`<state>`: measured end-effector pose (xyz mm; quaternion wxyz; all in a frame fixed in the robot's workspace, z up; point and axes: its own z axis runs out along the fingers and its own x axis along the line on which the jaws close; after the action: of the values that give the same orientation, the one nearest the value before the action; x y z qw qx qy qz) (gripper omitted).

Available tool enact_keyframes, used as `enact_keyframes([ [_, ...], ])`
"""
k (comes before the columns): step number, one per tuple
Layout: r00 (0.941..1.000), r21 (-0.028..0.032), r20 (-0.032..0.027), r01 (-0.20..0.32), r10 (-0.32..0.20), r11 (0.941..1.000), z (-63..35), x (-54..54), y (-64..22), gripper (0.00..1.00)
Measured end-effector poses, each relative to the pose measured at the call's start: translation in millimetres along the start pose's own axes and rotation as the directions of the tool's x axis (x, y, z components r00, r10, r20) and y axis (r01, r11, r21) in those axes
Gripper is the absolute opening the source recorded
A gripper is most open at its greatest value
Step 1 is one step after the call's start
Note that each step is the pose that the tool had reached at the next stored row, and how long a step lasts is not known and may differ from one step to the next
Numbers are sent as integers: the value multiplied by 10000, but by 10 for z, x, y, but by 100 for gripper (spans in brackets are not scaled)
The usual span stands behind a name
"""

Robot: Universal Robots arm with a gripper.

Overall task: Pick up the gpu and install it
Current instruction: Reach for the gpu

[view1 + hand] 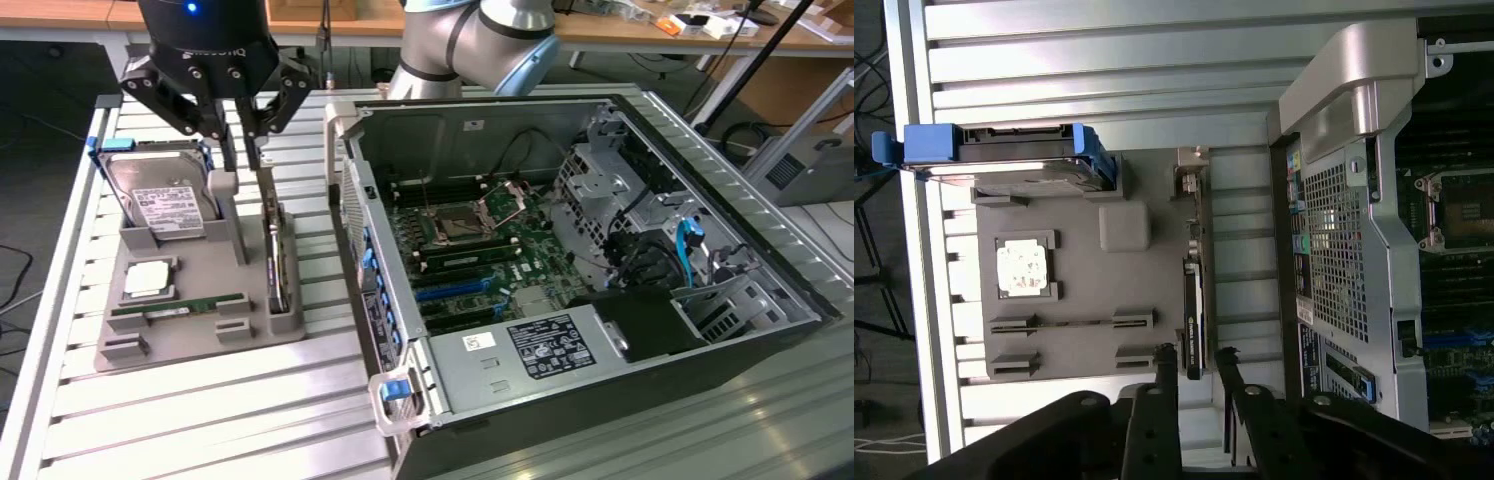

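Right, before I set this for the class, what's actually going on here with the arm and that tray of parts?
A single robot arm has its gripper positioned over one end of the gpu. The card stands on edge in a slot of the grey parts tray, beside the open computer case. It sits in the tray, not in the case, so it has not been installed. The hard drive, a processor chip and a memory stick rest in their own tray holders.

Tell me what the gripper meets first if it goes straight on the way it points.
Most likely the gpu, standing on edge in the grey holder, right in the gripper's line; the depth between them is unclear.
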<state>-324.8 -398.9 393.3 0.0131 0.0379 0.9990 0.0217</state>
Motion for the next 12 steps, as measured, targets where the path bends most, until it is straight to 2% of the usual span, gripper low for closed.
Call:
enact_keyframes([
  [1,10000,0,-1,0,0,10000,0,0,0,30],
  [2,10000,0,0,0,0,10000,0,0,0,24],
  [3,10000,0,0,0,0,10000,0,0,0,12],
  [12,10000,0,0,0,0,10000,0,0,0,11],
])
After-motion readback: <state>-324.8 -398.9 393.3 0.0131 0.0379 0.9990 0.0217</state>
